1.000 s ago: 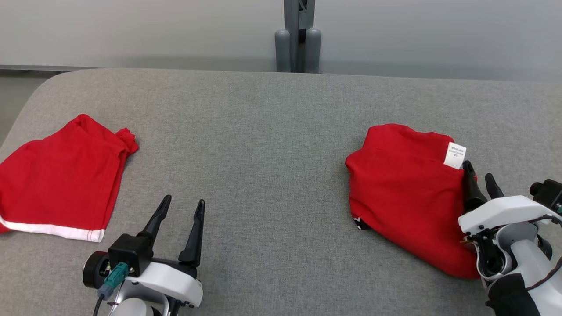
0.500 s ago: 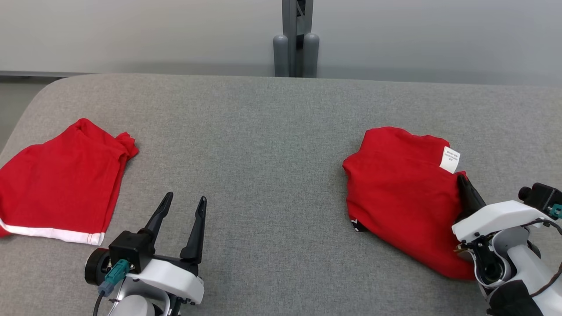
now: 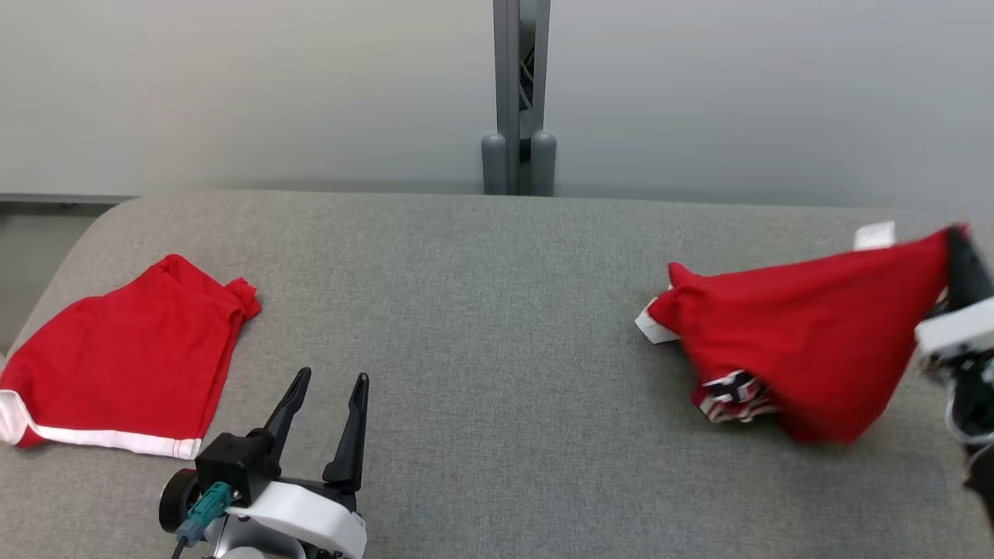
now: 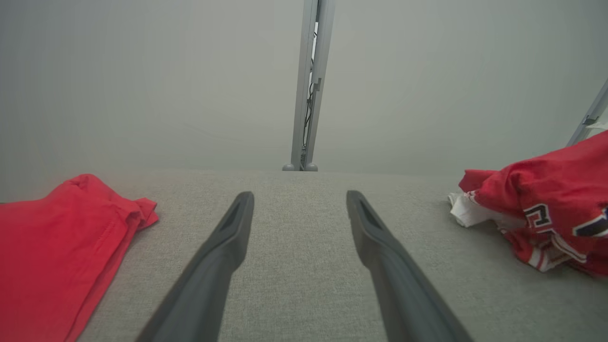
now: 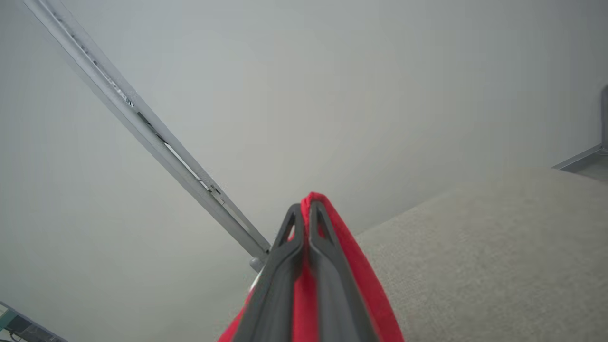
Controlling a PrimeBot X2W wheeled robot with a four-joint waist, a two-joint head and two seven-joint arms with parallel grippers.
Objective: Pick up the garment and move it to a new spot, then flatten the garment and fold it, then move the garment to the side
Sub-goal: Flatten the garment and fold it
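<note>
On the grey padded table (image 3: 466, 310) a second red garment with a white hem (image 3: 124, 349) lies flat at the far left, well apart from the work. A grey metal post (image 3: 519, 93) stands behind the back edge, in front of a plain wall. The left gripper (image 3: 330, 380) hovers low near the front with its jaws wide and nothing between them. The table between it and the task's thing is bare. The red garment (image 3: 800, 341) is at the right side of the table, pinched at one corner by the right gripper (image 3: 959, 248), whose jaws are pressed together on the cloth. Its long axis runs left to right in the head view and rises toward the gripper. Its low left end, where white cloth shows, appears to rest on the table. A white label (image 3: 874, 234) sticks up near the top edge, and a printed part hangs underneath.
</note>
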